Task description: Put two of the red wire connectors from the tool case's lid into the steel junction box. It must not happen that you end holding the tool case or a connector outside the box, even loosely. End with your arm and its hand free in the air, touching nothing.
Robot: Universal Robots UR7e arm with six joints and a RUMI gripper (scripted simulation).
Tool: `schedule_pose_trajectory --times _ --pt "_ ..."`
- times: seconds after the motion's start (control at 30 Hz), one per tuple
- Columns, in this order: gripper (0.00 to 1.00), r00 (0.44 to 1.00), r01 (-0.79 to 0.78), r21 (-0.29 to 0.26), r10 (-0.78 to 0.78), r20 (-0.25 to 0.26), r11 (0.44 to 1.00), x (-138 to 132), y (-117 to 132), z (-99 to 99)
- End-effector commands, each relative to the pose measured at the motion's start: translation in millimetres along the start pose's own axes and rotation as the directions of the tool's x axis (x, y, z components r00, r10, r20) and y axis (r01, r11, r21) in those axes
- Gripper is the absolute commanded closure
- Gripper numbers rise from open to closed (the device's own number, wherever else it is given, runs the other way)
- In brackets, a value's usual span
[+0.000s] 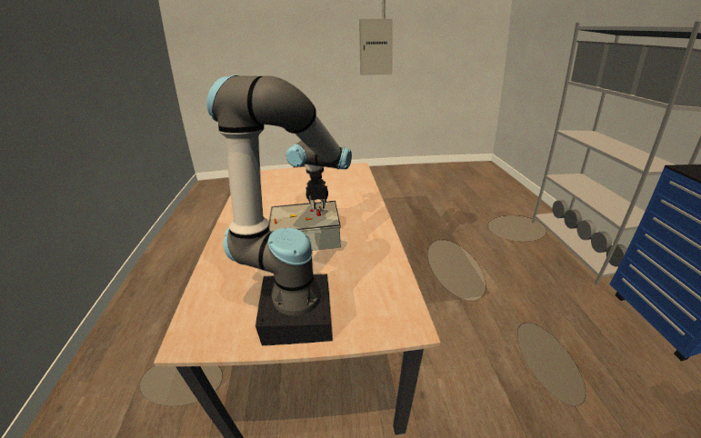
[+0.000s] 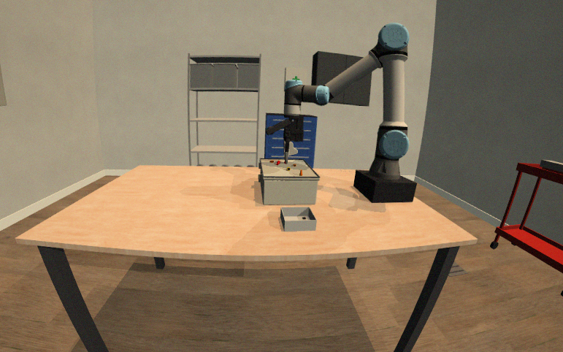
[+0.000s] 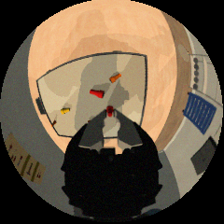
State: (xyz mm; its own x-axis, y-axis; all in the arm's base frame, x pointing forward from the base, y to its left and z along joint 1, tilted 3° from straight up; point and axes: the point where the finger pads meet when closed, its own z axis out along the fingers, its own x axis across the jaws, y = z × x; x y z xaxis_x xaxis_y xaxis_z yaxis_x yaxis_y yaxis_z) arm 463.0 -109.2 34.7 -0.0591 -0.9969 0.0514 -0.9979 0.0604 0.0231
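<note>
The grey tool case stands mid-table, and its beige lid faces up. My gripper points straight down at the lid and is shut on a red wire connector, held low over the lid. A second red connector lies on the lid just beyond it. The open steel junction box sits on the table in front of the case. A small dark speck shows on its floor, and I cannot tell what it is.
An orange connector and a yellow one also lie on the lid. The arm's black base stands on the table beside the case. A shelf rack, a blue drawer cabinet and a red cart stand off the table.
</note>
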Motion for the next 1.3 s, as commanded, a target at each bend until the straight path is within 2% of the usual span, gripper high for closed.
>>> schedule_pose_trajectory --times 0.0,1.1,1.27 --pt "1.0 1.0 0.0 0.001 0.0 0.0 1.0 0.1 -0.3 -0.4" --pt "1.0 1.0 0.0 0.001 0.0 0.0 1.0 0.1 -0.3 -0.4" --pt "1.0 1.0 0.0 0.001 0.0 0.0 1.0 0.1 -0.3 -5.6"
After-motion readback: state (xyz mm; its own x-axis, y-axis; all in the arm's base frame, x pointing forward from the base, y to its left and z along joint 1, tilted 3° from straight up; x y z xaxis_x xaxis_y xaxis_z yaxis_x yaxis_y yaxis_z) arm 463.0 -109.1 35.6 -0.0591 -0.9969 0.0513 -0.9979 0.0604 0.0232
